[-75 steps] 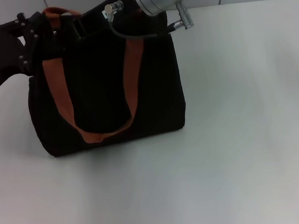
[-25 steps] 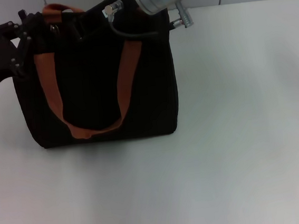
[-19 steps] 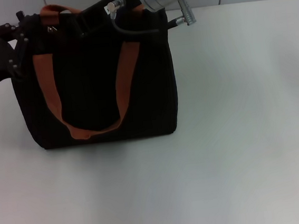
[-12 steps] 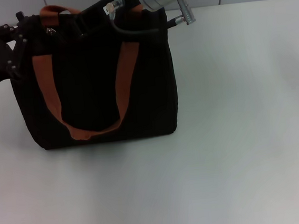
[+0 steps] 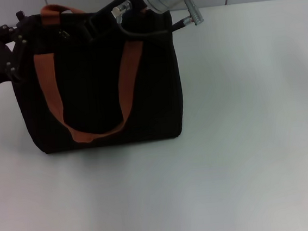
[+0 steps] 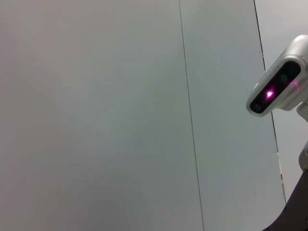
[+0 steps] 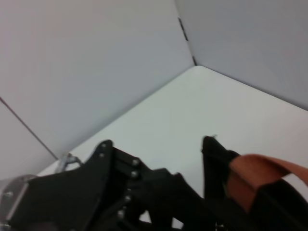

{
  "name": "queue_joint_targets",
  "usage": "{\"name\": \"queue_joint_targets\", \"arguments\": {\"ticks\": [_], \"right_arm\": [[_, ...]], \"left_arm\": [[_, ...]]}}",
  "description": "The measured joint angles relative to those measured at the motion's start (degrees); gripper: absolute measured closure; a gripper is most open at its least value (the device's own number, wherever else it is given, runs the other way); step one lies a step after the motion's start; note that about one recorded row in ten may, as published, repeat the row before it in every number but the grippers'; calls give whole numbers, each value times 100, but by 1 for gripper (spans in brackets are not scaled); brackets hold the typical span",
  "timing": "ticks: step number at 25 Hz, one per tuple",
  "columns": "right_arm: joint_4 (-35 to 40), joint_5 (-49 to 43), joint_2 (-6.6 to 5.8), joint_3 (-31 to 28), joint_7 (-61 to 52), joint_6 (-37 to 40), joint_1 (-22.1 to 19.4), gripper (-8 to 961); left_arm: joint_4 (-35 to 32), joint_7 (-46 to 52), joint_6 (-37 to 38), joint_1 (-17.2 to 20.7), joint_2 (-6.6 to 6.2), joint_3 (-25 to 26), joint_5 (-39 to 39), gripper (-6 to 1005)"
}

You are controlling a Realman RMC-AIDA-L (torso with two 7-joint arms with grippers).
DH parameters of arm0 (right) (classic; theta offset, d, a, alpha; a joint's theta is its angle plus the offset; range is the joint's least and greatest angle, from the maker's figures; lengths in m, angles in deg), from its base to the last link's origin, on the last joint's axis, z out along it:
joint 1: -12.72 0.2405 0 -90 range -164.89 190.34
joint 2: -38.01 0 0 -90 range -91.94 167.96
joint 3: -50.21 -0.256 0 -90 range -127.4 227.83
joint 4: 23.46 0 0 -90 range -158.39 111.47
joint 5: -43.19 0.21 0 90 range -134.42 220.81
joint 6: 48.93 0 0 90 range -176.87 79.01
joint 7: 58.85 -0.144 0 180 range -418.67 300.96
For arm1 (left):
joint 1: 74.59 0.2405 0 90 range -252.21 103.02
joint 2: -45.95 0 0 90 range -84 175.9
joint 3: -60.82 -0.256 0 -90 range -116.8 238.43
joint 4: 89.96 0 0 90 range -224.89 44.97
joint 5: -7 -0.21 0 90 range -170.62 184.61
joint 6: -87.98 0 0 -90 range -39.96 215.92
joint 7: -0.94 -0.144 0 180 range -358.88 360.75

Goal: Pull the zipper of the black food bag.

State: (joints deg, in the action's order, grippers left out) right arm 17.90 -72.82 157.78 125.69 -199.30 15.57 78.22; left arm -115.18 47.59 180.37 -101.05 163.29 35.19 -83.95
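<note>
Black food bag (image 5: 99, 88): top opening runs left–right between left end effector (image 5: 19, 44) and right end effector (image 5: 98, 20); zipper unseen, grips indeterminable.

A plain white table (image 5: 243, 139) carries the scene, its far edge meeting a pale grey wall. The only thing standing directly on it is the black food bag (image 5: 101, 107), upright on its flat base toward the table's far left part, with its bottom edge resting flush on the surface. One rust-orange strap handle hangs down the bag's near face in a loop. In the right wrist view the same white tabletop (image 7: 192, 106) runs to a corner where two wall panels meet.
</note>
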Motion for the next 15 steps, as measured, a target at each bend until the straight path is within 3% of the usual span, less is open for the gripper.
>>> {"name": "queue_joint_targets", "arguments": {"ticks": [10,15], "right_arm": [[26,-408,0,54,-340,-129,-82,951],[491,-759,-8,54,-719,-171,-455,951]], "left_arm": [[-1,9,-13,4,-3,16,65,854],[-1,10,-30,6,-10,65,76,852]]}}
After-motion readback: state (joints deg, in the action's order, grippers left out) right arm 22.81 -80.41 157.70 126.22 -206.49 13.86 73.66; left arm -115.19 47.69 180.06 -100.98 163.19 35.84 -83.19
